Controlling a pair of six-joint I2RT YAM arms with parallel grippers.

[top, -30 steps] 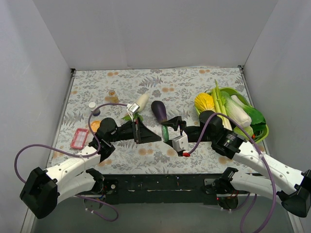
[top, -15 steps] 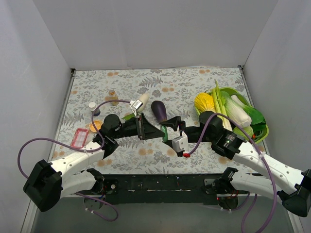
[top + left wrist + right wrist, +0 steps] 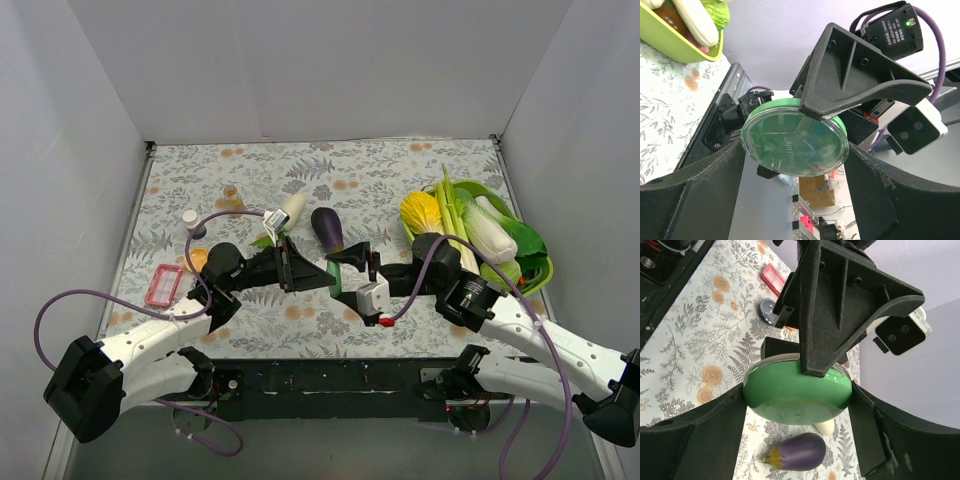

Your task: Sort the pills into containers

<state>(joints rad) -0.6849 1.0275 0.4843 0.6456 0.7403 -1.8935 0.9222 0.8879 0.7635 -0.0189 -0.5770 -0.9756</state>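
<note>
The green dish (image 3: pixel 337 277) is held in the air between my two grippers, above the table's front middle. My left gripper (image 3: pixel 322 274) is shut on it from the left. In the left wrist view the dish's clear face (image 3: pixel 790 145) spans my left gripper (image 3: pixel 795 167), with a right finger across its top. My right gripper (image 3: pixel 347 266) is shut on it from the right, and its green side (image 3: pixel 790 390) fills my right gripper (image 3: pixel 797 402). The orange dish (image 3: pixel 196 258) and blue dish (image 3: pixel 197 232) lie at the left. No loose pills show.
A purple eggplant (image 3: pixel 327 228) and a white radish (image 3: pixel 290 210) lie just behind the grippers. The lime-green vegetable tray (image 3: pixel 532 265) stands at the right. A red box (image 3: pixel 163 285) and a small white bottle (image 3: pixel 189 216) are at the left.
My left arm pushed a little right towards the right gripper, then eased back. The green dish stays between both grippers. The right arm has barely moved.
</note>
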